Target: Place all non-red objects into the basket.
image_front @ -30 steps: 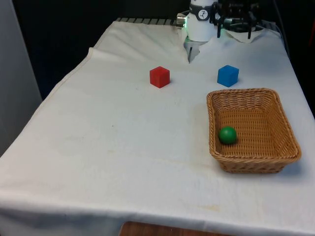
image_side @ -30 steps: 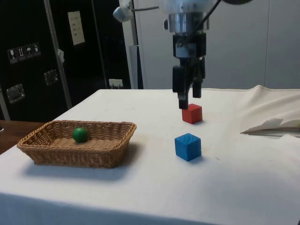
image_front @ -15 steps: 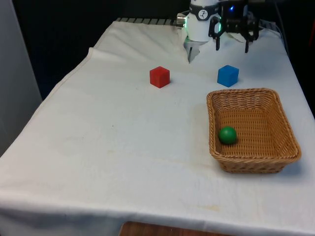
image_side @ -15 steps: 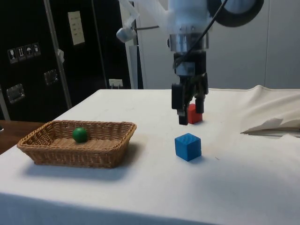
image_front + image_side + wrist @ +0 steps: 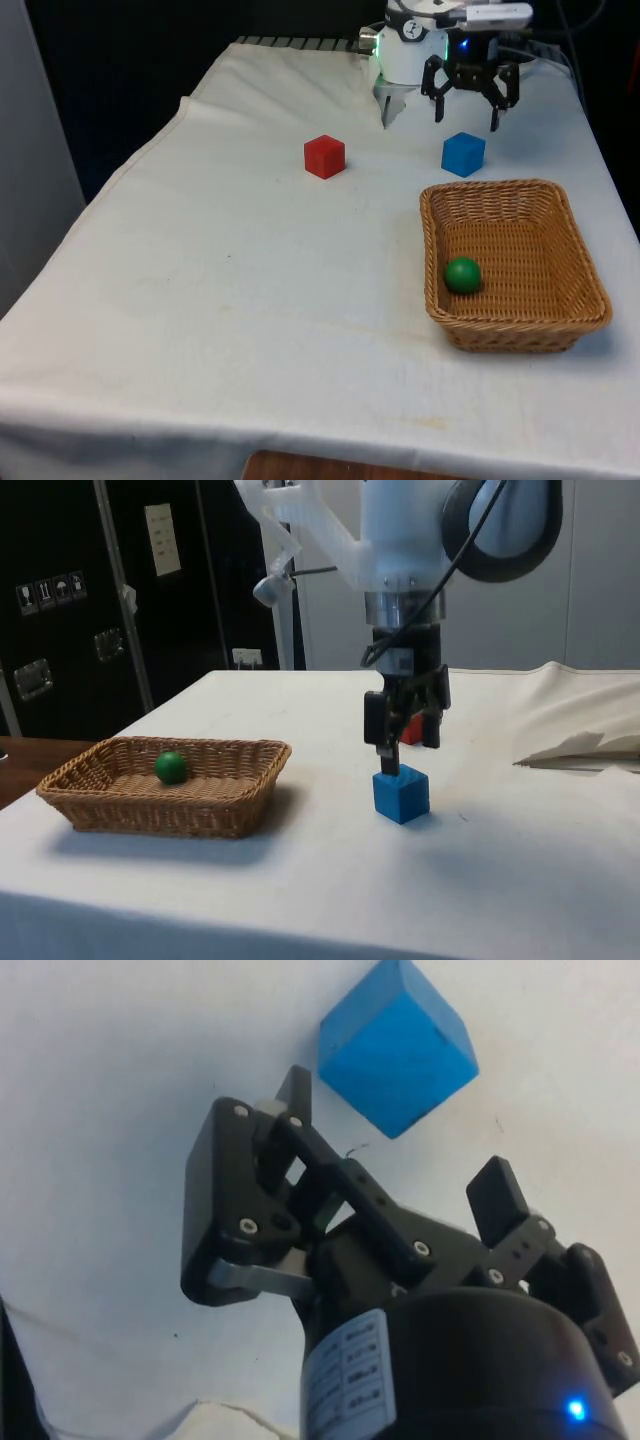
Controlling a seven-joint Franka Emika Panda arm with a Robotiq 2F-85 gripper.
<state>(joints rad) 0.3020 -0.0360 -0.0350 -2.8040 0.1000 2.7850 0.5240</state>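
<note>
Front view, upper right of frame: gripper (image 5: 466, 108) hangs just above blue cube (image 5: 463, 154), fingers (image 5: 437, 103) spread wide, gripping nothing. Green ball (image 5: 462, 275) sits in basket (image 5: 585, 262); red cube (image 5: 324, 157) upper centre.

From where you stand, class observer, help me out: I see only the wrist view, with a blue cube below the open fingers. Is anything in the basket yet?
Observer: Yes. A green ball lies inside the wicker basket.
Operator: Is anything else out on the cloth?
Observer: A red cube sits on the white cloth, towards the front view's left of the blue cube.
Operator: Is the gripper touching the blue cube?
Observer: No. In the side view the gripper hangs just above the cube, fingers open and apart from it.
</note>
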